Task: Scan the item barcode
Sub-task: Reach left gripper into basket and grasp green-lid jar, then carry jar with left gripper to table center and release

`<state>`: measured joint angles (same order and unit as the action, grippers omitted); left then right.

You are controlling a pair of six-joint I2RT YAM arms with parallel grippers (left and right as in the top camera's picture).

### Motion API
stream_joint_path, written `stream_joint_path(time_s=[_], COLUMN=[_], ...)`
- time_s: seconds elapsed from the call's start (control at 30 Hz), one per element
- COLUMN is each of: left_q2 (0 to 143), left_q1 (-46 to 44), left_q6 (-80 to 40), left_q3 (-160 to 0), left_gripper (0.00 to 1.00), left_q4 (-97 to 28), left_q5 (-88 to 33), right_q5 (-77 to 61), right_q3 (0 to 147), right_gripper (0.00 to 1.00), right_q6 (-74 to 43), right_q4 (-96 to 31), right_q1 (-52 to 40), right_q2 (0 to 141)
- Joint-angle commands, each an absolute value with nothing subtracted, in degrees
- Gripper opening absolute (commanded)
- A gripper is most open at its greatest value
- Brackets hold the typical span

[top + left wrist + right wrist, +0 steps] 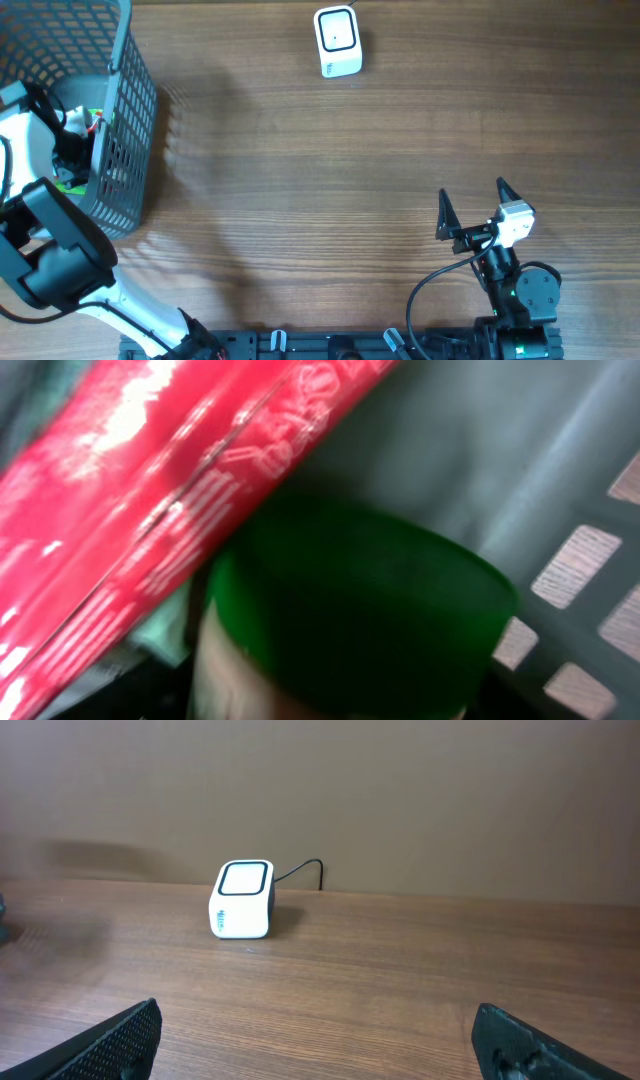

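Two arms, one busy: left end effector [78, 128] is down in the basket [130, 110], presumably to fetch something scannable. A green-capped item [360, 590] sits right beneath it, crowded by a red packet [150, 510]. Its fingers are hidden, so the grip is unclear. Right end effector [473, 192] idles wide open, with the scanner [337, 41] well ahead across the counter [300, 200].

A wood-grain table [300, 200] runs back to a plain tan wall [400, 790], softly and evenly lit.

This looks like a lab bench staged as a shop checkout. A white barcode scanner [337, 41] sits at the far edge of the wooden tabletop [300, 200]. A grey plastic basket [135, 120] of packaged goods [150, 510] fills the far left corner, and a robot arm [520, 290] is mounted at the near edge.
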<state>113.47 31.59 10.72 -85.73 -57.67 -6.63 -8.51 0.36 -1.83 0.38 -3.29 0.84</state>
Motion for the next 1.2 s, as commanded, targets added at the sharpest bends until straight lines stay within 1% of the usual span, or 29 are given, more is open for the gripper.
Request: stream_joint_path(time_s=[0.0,0.03,0.1,0.13,0.37,0.6,0.7,0.73,0.77,0.87,0.93,1.0,1.07,1.1,1.17], left_q2=[113.8,113.67,113.34,113.12,106.48,92.42,86.17,83.53,79.42,74.15,71.55,70.61,70.87,71.55,73.01], left_q1=[31.62,31.62,31.62,31.62,31.62,31.59,31.59,31.59,31.59,31.59,30.96,28.01,23.03,19.0,12.8], left_q6=[11.6,11.6,11.57,11.57,11.14,11.09,8.45,8.29,7.77,2.39,-2.09,-2.66,-2.63,-2.61,-2.61], left_q3=[-83.79,-83.94,-84.66,-84.99,-89.23,-95.42,-97.41,-97.65,-97.65,-97.65,-97.65,-97.62,-97.56,-97.23,-95.94], left_gripper=[0.62,0.61,0.53,0.48,0.47,0.49,0.49,0.49,0.51,0.5,0.49,0.47,0.46,0.45,0.44], left_q4=[-56.01,-55.9,-56.07,-56.16,-57.87,-55.24,-52.77,-51.48,-49.71,-48.86,-50.41,-53.41,-57.82,-60.47,-62.08], left_q5=[-6.63,-6.63,-6.61,-6.63,-6.63,-6.66,-7.79,-10.15,-15.99,-27.83,-37.63,-43.11,-43.42,-43.38,-42.89], right_q5=[-8.12,-8.12,-8.12,-8.12,-8.12,-8.12,-8.12,-8.12,-8.12,-8.12,-8.12,-8.12,-8.12,-8.12,-8.12], right_q3=[0.3,0.3,0.3,0.3,0.3,0.3,0.3,0.3,0.3,0.3,0.3,0.3,0.3,0.3,0.3], right_gripper=[1.0,1.0,1.0,1.0,1.0,1.0,1.0,1.0,1.0,1.0,1.0,1.0,1.0,1.0,1.0], right_q6=[-1.52,-1.52,-1.52,-1.52,-1.52,-1.52,-1.52,-1.52,-1.5,-1.52,-1.5,-1.5,-1.52,-1.52,-1.52], right_q4=[0.58,0.58,0.58,0.58,0.58,0.58,0.58,0.58,0.58,0.58,0.58,0.58,0.58,0.58,0.58], right_q1=[-3.42,-3.42,-3.42,-3.42,-3.42,-3.42,-3.42,-3.42,-3.42,-3.42,-3.42,-3.42,-3.42,-3.42,-3.42], right_q2=[0.43,0.43,0.43,0.43,0.43,0.43,0.43,0.43,0.43,0.43,0.43,0.43,0.43,0.43,0.43])
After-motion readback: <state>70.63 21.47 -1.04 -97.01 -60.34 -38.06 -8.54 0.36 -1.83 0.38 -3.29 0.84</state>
